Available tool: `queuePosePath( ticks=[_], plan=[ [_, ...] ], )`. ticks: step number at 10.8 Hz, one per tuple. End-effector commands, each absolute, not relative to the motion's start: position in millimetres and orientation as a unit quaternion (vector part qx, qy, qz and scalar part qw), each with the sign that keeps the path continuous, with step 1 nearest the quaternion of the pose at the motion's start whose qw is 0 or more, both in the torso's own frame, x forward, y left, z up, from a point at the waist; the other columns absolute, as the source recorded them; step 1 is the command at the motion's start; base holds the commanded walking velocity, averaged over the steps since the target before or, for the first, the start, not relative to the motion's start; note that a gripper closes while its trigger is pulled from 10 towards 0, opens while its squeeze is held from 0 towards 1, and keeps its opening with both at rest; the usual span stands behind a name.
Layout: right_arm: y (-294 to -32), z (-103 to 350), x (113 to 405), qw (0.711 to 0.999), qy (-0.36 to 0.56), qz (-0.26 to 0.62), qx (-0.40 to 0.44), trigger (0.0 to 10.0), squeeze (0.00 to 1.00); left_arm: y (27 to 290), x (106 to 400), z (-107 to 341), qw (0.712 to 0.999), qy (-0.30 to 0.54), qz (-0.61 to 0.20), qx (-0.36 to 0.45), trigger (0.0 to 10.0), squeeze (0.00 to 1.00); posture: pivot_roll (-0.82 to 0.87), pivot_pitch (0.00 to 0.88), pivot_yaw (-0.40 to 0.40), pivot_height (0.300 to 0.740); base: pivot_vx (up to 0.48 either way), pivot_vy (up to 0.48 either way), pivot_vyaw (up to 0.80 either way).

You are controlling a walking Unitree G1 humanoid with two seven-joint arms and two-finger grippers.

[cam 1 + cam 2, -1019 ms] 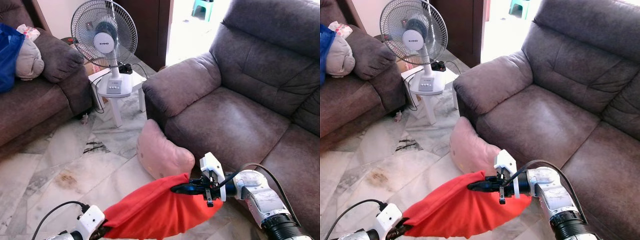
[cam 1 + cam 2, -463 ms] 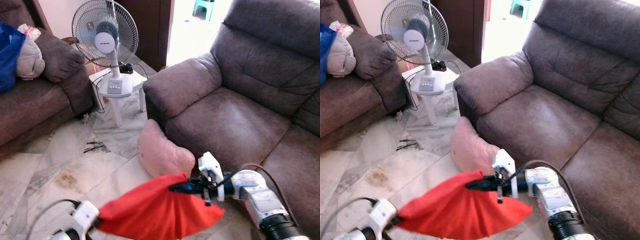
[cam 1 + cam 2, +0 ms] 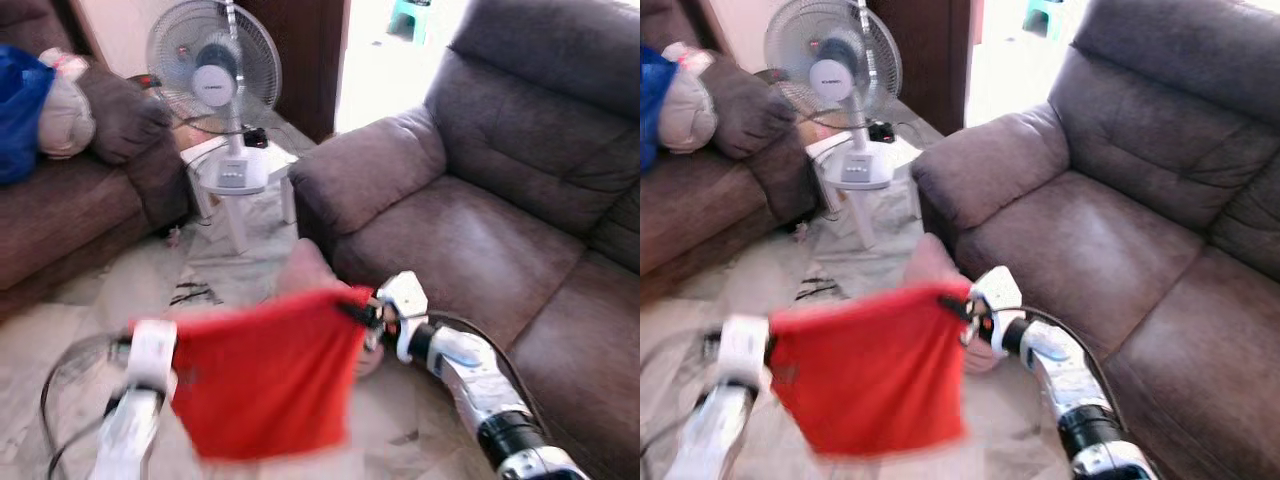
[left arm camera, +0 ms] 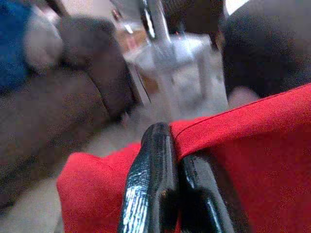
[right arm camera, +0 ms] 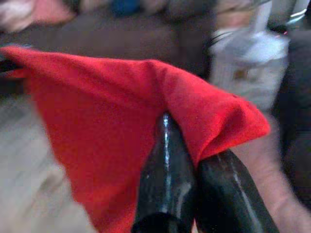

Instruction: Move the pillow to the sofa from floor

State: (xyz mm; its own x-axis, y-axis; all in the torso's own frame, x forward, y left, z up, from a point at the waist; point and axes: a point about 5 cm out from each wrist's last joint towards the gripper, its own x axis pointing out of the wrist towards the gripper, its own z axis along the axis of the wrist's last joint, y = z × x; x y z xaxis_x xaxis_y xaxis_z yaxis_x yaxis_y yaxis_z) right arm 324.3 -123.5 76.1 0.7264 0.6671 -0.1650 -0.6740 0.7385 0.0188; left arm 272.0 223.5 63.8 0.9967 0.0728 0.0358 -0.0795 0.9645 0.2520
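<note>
Red cloth [image 3: 265, 375] in the air between both grippers, low over the floor [image 3: 90, 320], short of the sofa [image 3: 470, 240].
Left gripper [image 4: 167, 145] and right gripper [image 5: 187, 128] each clamp a top corner; the pinches look thin, so a swing toward the seat could pull a corner free and drop it. Count: one red cloth, one pink pillow [image 3: 930, 265] on the floor, one fan [image 3: 213, 70], two sofas.

Head stereo downward; close wrist views

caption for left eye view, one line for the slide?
Both grippers, left and right, hold a red cloth up beside the sofa.
</note>
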Motion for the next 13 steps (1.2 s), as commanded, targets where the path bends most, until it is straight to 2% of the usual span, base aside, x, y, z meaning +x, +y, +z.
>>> queuePosePath(
  ticks=[1,2,4,5,6,9,13],
  plan=[
    [-137.9,94.5,338.4,0.960,0.028,0.280,-0.005,10.0,0.00,221.9,279.5,86.3,0.989,-0.066,0.069,0.117,10.0,0.00,0.08,0.097,-0.039,0.740,0.000,0.000,0.00],
    [-137.3,92.1,338.6,0.963,0.027,0.268,-0.001,10.0,0.00,216.1,280.6,91.7,0.984,-0.078,0.059,0.149,10.0,0.00,0.08,0.097,-0.037,0.740,0.000,0.000,0.00],
    [-142.6,81.0,337.7,0.986,0.026,0.165,0.005,10.0,0.00,212.4,285.3,109.6,0.969,-0.117,0.079,0.203,10.0,0.00,0.09,0.118,-0.041,0.740,0.000,0.000,0.00],
    [-140.3,79.8,337.6,0.988,0.025,0.152,0.005,10.0,0.00,215.7,287.5,114.0,0.968,-0.123,0.102,0.195,10.0,0.00,0.09,0.122,-0.040,0.740,0.000,0.000,0.00],
    [-137.6,80.7,338.5,0.988,0.025,0.155,0.005,10.0,0.00,221.3,289.2,119.3,0.959,-0.130,0.112,0.223,10.0,0.00,0.09,0.133,-0.043,0.740,0.000,0.000,0.00],
    [-130.5,88.1,342.7,0.988,0.004,0.153,0.011,10.0,0.00,241.3,294.6,130.7,0.958,-0.137,0.150,0.204,10.0,0.00,0.11,0.135,-0.022,0.740,0.000,0.000,0.00],
    [-137.8,91.0,346.5,0.993,-0.008,0.119,0.007,10.0,0.00,229.6,294.5,127.5,0.962,-0.135,0.147,0.188,10.0,0.00,0.13,0.150,-0.031,0.740,0.000,0.000,0.00]
  ],
)
